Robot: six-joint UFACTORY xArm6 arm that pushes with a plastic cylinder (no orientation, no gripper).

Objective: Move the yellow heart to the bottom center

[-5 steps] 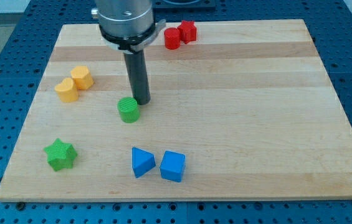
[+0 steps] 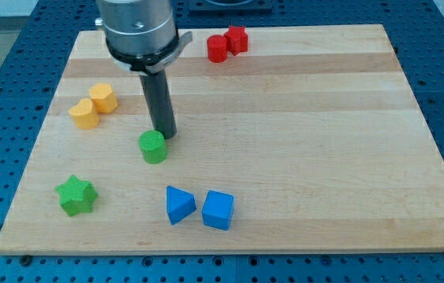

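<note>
Yellow heart (image 2: 84,114) sits at the board's (image 2: 300,118) left, touching the yellow hexagon (image 2: 104,97); its lobes are hard to make out. My tip (image 2: 164,135), fingerless, presses the green cylinder (image 2: 153,147), well right of it.

Illumination is bright, even and diffuse, apparently from overhead. The wooden bench (image 2: 300,141) shows no glare or hot spots. Shadows are short and soft, lying close under each block, for example the green cylinder (image 2: 153,147). Focus is sharp across the board. The metal arm housing (image 2: 137,31) at the view's top carries mild specular highlights. No edge distortion is apparent.
</note>
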